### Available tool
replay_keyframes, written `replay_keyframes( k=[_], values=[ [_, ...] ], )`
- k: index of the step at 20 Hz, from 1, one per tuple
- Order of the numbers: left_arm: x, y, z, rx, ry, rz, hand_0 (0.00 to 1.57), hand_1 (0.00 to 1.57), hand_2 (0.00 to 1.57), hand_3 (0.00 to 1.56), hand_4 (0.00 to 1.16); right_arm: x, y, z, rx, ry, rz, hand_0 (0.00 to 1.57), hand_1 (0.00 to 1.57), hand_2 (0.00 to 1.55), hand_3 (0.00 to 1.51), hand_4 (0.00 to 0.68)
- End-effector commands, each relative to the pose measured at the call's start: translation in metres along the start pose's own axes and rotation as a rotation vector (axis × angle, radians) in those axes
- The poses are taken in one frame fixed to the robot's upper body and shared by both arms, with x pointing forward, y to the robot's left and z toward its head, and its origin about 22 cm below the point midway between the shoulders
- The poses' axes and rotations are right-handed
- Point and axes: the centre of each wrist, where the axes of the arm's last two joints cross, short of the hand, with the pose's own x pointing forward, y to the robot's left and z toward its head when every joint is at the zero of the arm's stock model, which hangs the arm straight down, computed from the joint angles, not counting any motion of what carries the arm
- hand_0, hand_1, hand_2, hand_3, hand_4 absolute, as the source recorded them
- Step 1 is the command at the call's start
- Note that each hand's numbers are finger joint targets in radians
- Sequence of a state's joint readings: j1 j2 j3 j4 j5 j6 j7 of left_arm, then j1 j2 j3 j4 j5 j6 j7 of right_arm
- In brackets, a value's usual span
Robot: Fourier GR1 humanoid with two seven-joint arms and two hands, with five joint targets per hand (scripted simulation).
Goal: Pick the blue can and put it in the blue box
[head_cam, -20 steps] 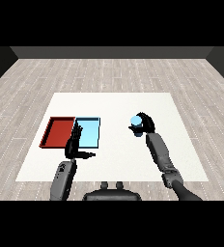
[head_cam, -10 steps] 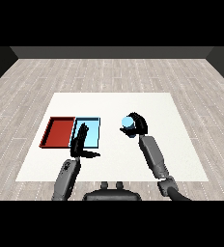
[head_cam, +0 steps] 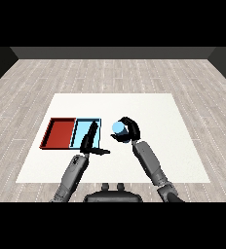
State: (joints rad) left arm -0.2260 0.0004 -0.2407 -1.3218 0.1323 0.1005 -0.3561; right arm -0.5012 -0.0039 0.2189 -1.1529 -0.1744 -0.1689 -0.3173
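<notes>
— Grey plank floor (head_cam: pixel 110 78) all round, dark wall far behind. And on it?
— White desk (head_cam: pixel 149 107), square, filling the middle.
— On the desk?
— Red tray (head_cam: pixel 50 133) at the left, touching the light blue tray (head_cam: pixel 98 121) on its right side. Both flat, side by side.
— Arms?
— Two grey forearms rising from the near edge. Left robot hand (head_cam: pixel 91 141) over the near right part of the light blue tray, fingers straight and pointing far, thumb stuck out to the right, holding nothing.
— And the other?
— Right robot hand (head_cam: pixel 130 130) just right of the light blue tray, fingers curled round the blue can (head_cam: pixel 118 128).
— Can touching the desk?
— Cannot tell. Outside both trays, near the blue one's right rim.
</notes>
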Motion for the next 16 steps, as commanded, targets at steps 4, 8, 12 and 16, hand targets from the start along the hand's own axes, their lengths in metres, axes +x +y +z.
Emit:
replay_keyframes(
  k=[4,8,12,16],
  values=[
    [-0.011,-0.006,0.007,-0.015,0.059,0.020,0.00,0.00,0.00,0.00,0.00,0.011,0.011,0.012,0.030,-0.010,-0.018,1.42,1.42,1.45,1.42,0.660],
    [-0.016,-0.024,-0.032,-0.023,0.082,-0.021,0.00,0.00,0.00,0.00,0.00,0.008,0.003,0.020,0.031,-0.024,0.001,1.41,1.41,1.45,1.41,0.665],
    [-0.043,-0.023,0.004,-0.017,0.110,0.001,0.00,0.00,0.00,0.00,0.00,0.012,0.003,0.005,0.062,-0.053,-0.012,1.40,1.40,1.44,1.40,0.674],
    [-0.033,-0.027,-0.007,-0.045,0.129,-0.003,0.00,0.00,0.00,0.00,0.00,0.000,0.011,0.005,0.051,-0.045,-0.017,1.40,1.40,1.45,1.41,0.682]
  ],
)
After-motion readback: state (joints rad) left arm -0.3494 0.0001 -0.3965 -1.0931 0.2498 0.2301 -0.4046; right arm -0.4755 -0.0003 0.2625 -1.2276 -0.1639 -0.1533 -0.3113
